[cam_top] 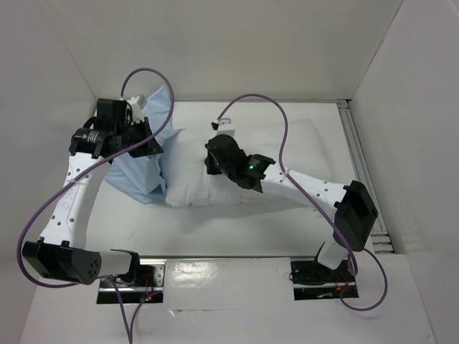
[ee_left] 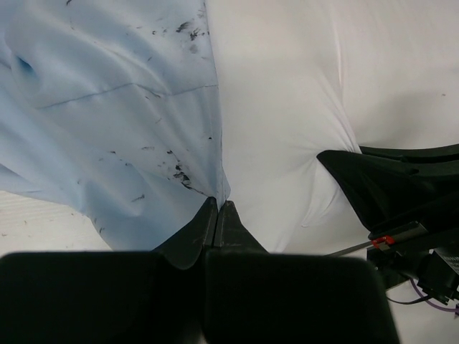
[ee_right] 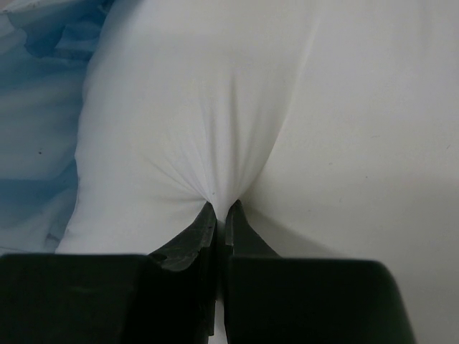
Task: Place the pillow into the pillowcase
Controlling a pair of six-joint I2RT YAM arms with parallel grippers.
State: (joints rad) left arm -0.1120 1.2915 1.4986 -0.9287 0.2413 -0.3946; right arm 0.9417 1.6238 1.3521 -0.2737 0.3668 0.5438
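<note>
The white pillow [cam_top: 188,188] lies across the middle of the table, its left end against the light-blue pillowcase [cam_top: 140,175]. My left gripper [cam_top: 148,143] is shut on the pillowcase's edge; in the left wrist view the blue cloth [ee_left: 107,122] is pinched between its fingertips [ee_left: 217,206], with the pillow [ee_left: 287,107] just to the right. My right gripper [cam_top: 213,161] is shut on a fold of the pillow; in the right wrist view the white fabric [ee_right: 208,129] puckers into its tips [ee_right: 221,208]. The pillowcase [ee_right: 36,107] shows at the left of that view.
White walls close the table on the left, back and right. A metal rail [cam_top: 362,165] runs along the right side. Purple cables [cam_top: 154,75] loop above both arms. The right arm [ee_left: 401,186] shows in the left wrist view.
</note>
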